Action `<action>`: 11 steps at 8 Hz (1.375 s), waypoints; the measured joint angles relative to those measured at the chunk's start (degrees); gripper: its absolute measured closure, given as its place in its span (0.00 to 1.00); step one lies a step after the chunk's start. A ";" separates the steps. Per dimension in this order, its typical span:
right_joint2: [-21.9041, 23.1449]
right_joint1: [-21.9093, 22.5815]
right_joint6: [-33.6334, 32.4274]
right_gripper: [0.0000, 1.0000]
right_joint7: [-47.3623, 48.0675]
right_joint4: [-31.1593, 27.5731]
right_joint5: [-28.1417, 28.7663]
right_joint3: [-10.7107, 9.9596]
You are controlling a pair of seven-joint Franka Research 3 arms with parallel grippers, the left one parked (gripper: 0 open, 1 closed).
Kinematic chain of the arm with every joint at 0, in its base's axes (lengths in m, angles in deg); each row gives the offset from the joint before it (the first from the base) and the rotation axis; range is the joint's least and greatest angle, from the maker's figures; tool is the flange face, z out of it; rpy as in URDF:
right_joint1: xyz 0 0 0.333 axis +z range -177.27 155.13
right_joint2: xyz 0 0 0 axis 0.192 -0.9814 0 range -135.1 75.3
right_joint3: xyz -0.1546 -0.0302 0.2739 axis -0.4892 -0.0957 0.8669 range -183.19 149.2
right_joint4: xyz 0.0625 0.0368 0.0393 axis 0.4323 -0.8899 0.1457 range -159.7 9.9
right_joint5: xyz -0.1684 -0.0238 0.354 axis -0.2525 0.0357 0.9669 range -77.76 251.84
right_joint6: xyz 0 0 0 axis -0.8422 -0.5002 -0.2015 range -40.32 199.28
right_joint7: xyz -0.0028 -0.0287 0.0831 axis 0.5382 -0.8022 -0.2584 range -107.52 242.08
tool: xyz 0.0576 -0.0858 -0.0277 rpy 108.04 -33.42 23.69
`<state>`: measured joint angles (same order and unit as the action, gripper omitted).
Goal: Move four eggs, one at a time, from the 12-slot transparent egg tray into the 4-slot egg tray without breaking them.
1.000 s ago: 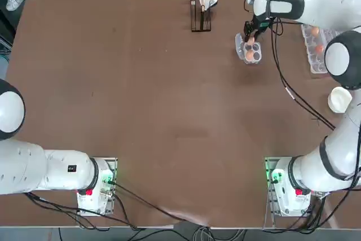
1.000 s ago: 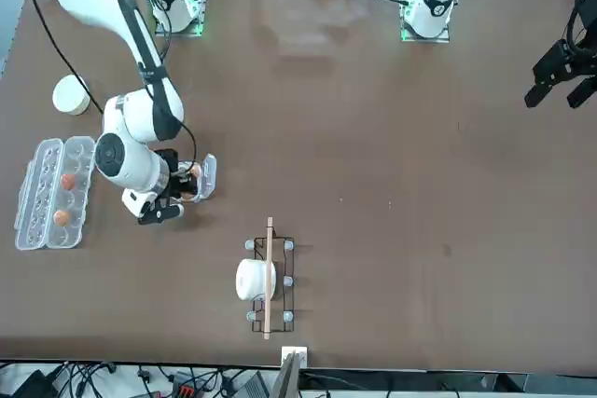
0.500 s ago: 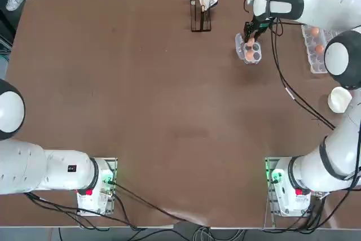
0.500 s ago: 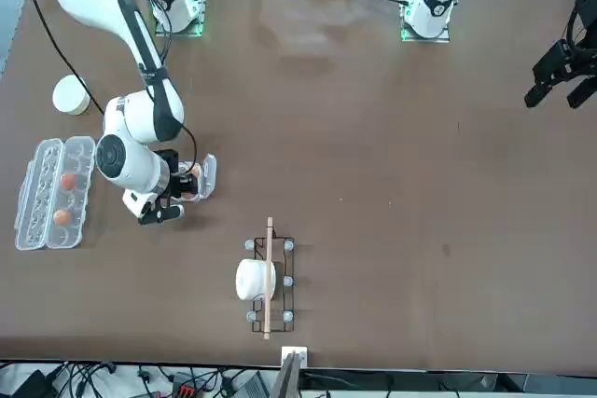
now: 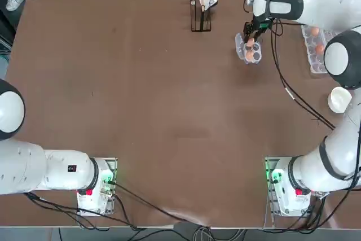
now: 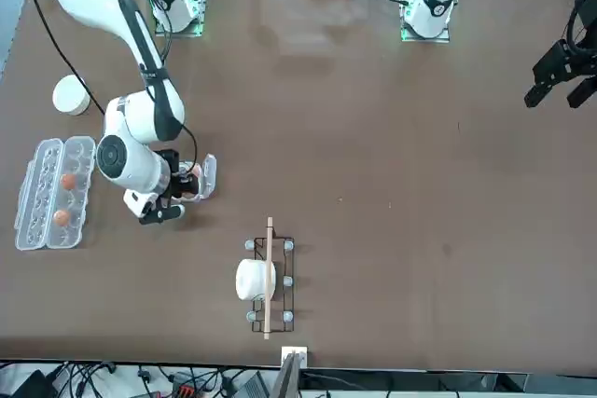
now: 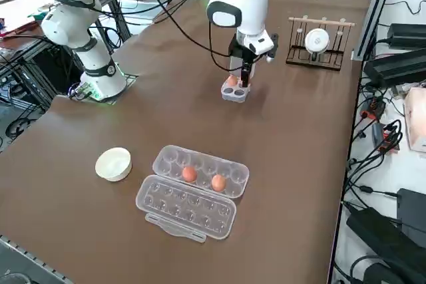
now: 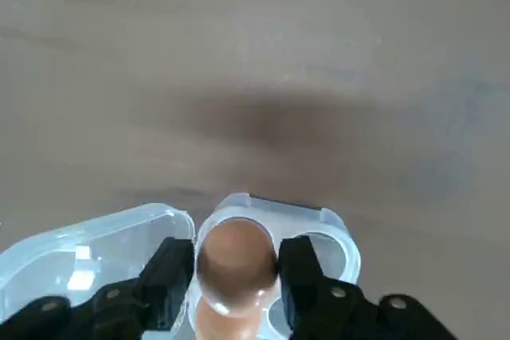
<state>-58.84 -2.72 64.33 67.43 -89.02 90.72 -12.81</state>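
My right gripper [image 8: 236,254] hangs low over the 4-slot egg tray [image 5: 255,56], a small clear square tray near the table's far right. A brown egg [image 8: 236,256] sits in a cup between the fingers [image 8: 174,268], which stand slightly apart from its sides, so the gripper is open. A second egg [image 5: 249,55] lies in a neighbouring cup. From the right side view, the gripper [image 7: 244,79] points straight down on the tray [image 7: 234,92]. The 12-slot transparent egg tray [image 7: 186,205] lies open to the right and holds two eggs [image 7: 190,174] [image 7: 217,182].
A round white bowl [image 5: 339,99] stands near the long carton, on the robot's side of it. A dark wire rack [image 5: 201,21] holding a white cup is at the far edge, left of the small tray. The tray's lid flap [image 8: 88,244] lies open beside the gripper.
The gripper stayed over the small tray and kept its height. Its jaws, shut on the egg before, have eased apart, leaving the egg in the cup.
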 joint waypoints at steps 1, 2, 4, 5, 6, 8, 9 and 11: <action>0.00 -0.01 0.00 0.11 0.00 0.00 0.00 -0.02; 0.00 -0.03 0.00 0.01 0.00 0.00 0.00 -0.13; 0.03 -0.10 0.08 0.00 -0.08 0.13 0.00 -0.45; 0.17 -0.28 0.17 0.00 -0.11 0.44 0.00 -0.87; 0.55 -1.20 0.20 0.00 -0.31 0.80 -0.02 -1.37; 2.40 -5.57 0.20 0.00 -7.69 1.23 -0.15 -1.84; 3.71 -8.11 -0.63 0.00 -13.03 1.28 -0.15 -1.98; 5.26 -12.43 -3.14 0.00 -25.84 1.29 -0.24 -2.07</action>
<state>-53.58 -15.15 61.19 41.59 -87.73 90.49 -14.88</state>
